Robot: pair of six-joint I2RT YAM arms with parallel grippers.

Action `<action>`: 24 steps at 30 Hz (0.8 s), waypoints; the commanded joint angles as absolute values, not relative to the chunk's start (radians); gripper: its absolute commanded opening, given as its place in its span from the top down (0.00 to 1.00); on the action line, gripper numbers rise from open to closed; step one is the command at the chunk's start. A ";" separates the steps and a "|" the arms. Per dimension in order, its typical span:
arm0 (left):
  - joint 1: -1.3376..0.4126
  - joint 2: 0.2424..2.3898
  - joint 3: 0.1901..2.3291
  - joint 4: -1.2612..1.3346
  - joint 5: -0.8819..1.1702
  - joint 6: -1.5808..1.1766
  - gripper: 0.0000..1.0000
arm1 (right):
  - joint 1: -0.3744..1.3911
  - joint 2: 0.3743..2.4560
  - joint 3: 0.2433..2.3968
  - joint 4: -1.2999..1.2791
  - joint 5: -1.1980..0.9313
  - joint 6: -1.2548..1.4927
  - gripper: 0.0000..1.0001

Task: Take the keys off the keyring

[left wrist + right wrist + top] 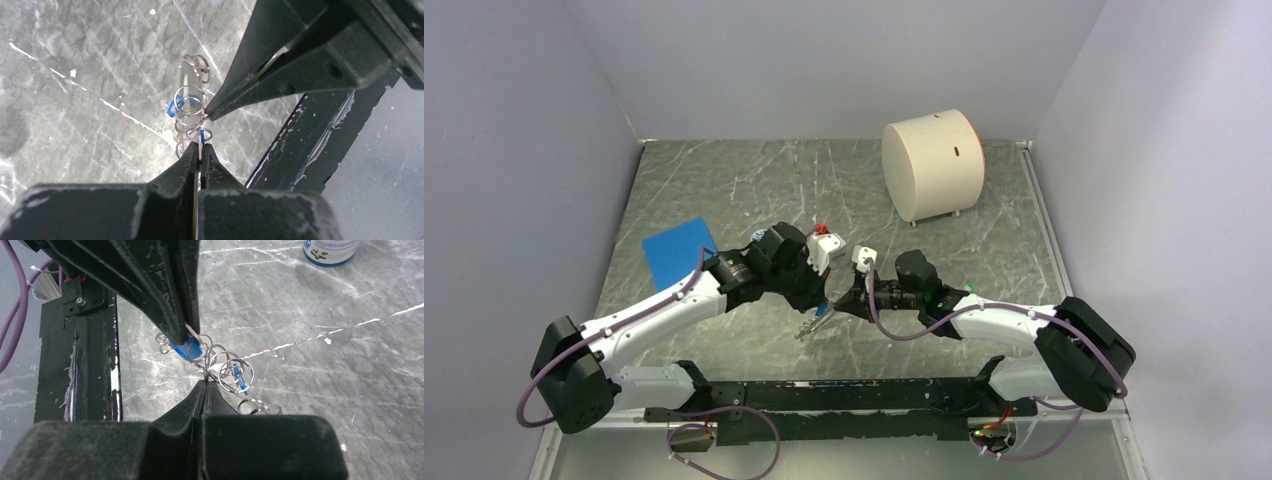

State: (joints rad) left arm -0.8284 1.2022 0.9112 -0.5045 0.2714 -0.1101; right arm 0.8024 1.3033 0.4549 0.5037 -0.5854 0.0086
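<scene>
Well apart from the cream drum (932, 165), nearer the arm bases and to its left, both grippers met over the marbled table (724, 190). The left gripper (200, 146) had its fingers together, clamped on the head of a blue key (186, 347). The right gripper (205, 383) was pinched tight on a wire of the keyring (216, 361), a tangle of thin metal loops hanging just above the table between the two tips. A second blue key (239, 377) sat within one loop, on the side of the tangle away from the left gripper
</scene>
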 commanded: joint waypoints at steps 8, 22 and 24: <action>-0.834 1.227 1.011 -0.579 0.246 -0.100 0.97 | 0.888 1.254 0.524 0.411 -0.475 -0.102 1.00; -0.833 1.264 1.018 -0.555 0.315 -0.102 0.98 | 0.940 1.229 0.539 0.390 -0.386 -0.143 1.00; -0.834 1.267 1.021 -0.562 0.295 -0.102 0.97 | 0.953 1.228 0.542 0.382 -0.381 -0.155 1.00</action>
